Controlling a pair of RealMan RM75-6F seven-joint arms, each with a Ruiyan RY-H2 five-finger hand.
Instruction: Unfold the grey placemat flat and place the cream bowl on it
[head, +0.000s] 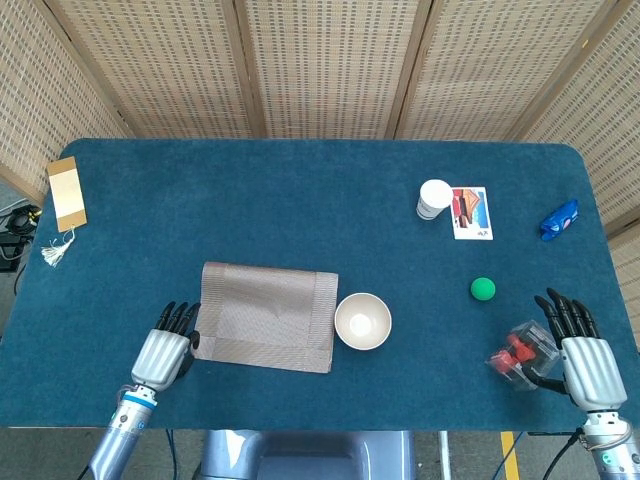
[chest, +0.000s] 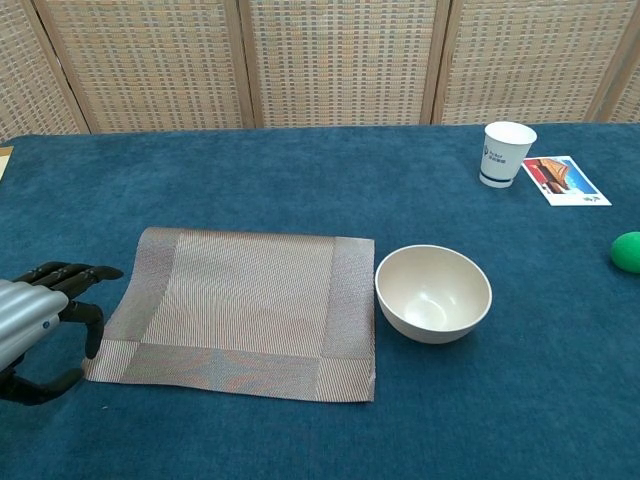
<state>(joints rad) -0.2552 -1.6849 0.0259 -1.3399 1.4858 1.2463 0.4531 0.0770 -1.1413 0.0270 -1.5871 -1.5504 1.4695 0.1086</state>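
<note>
The grey placemat (head: 268, 315) (chest: 242, 310) lies folded on the blue table, left of centre near the front edge. Just right of it the cream bowl (head: 362, 321) (chest: 433, 292) stands upright and empty, close beside the mat's right edge. My left hand (head: 166, 347) (chest: 40, 310) is at the mat's near left corner, fingers apart, fingertips next to the edge; whether they touch it I cannot tell. My right hand (head: 580, 353) hovers open at the far right front, beside a clear box, and holds nothing.
A clear box with red parts (head: 520, 354) lies by my right hand. A green ball (head: 483, 289) (chest: 628, 251), a white paper cup (head: 433, 198) (chest: 506, 153), a picture card (head: 472, 213) and a blue object (head: 560, 219) sit at right. A tan tag (head: 66, 193) lies far left.
</note>
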